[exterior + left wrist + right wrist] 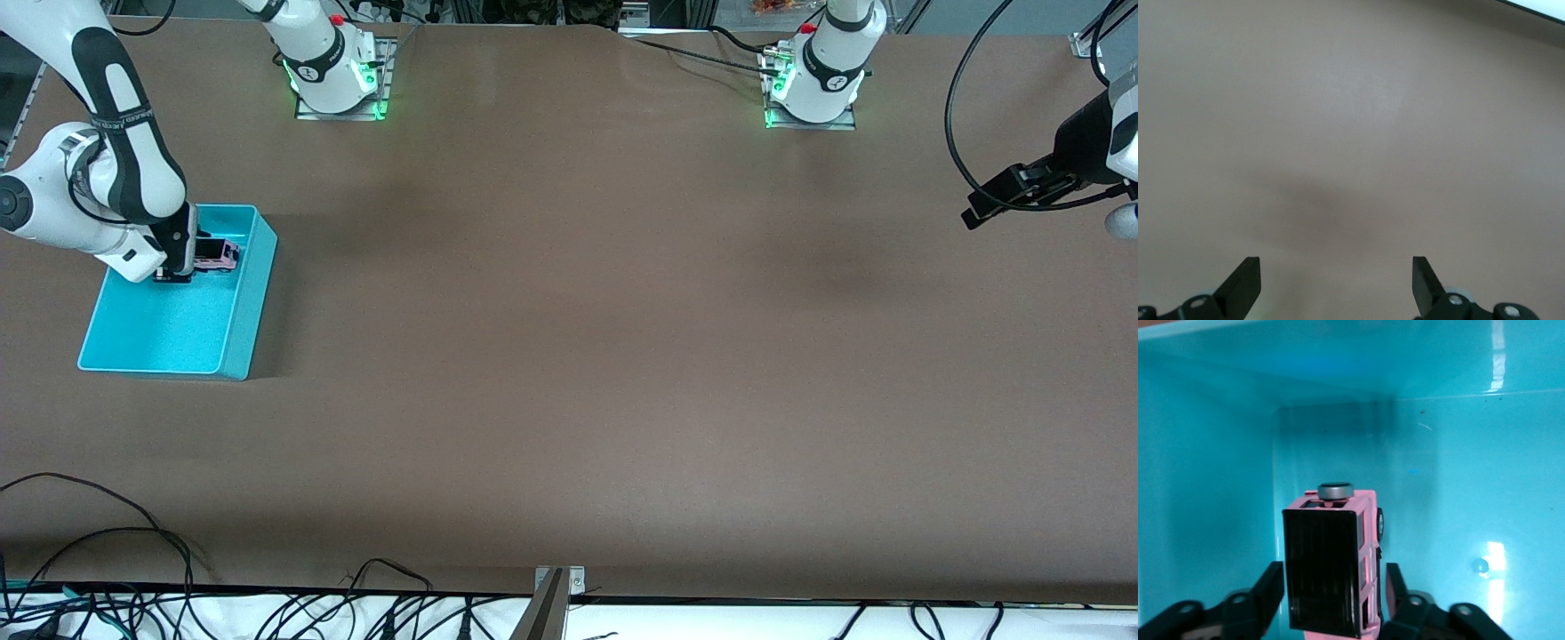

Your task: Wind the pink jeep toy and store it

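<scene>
Pink jeep toy point(218, 253) sits inside the turquoise bin point(133, 351), at the bin's end nearest the robot bases, upper left of the front frame. Its long axis runs roughly across that frame; which end is its front I cannot tell there. Right hand point(175, 276) is down in the bin at the jeep; in the right wrist view its fingers point(1268, 590) flank the black roof, contact unclear. Left hand point(1336, 283) waits wide open over bare desk point(622, 311), right edge.

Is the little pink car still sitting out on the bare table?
No, the pink car is inside the turquoise bin, at the right gripper.
</scene>
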You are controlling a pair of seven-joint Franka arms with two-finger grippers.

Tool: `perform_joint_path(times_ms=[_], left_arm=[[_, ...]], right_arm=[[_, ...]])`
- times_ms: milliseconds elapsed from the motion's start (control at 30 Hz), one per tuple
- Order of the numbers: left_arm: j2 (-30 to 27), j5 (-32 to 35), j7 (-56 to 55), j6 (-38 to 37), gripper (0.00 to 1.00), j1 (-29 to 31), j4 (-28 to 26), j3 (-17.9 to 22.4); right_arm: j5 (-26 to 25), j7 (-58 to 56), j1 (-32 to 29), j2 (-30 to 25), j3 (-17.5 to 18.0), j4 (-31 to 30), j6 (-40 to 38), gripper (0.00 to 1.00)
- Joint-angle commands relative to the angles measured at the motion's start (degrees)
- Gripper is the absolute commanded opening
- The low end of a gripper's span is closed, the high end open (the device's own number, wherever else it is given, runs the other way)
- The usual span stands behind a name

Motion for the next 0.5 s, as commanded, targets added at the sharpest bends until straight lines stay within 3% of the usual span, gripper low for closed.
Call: perform_joint_path(times_ms=[0, 234, 467], left_arm=[[0.12, -1.39, -1.57, -0.72, 1.0, -0.17, 1.15, 0.0], [0.21, -1.31, 0.36, -0.72, 1.0, 0.71, 0.98, 0.44], [0.21, -0.43, 14.06, -0.72, 1.0, 1.06, 0.89, 1.75]], right_arm=[[1.62, -1.64, 0.1, 0.01, 0.29, 1.57, -0.36, 1.0], [1.62, -0.93, 0.28, -1.05, 3.19, 9.55, -9.4, 1.0], [2.06, 7.57, 0.63, -1.05, 6.97, 22.74, -22.85, 1.0]])
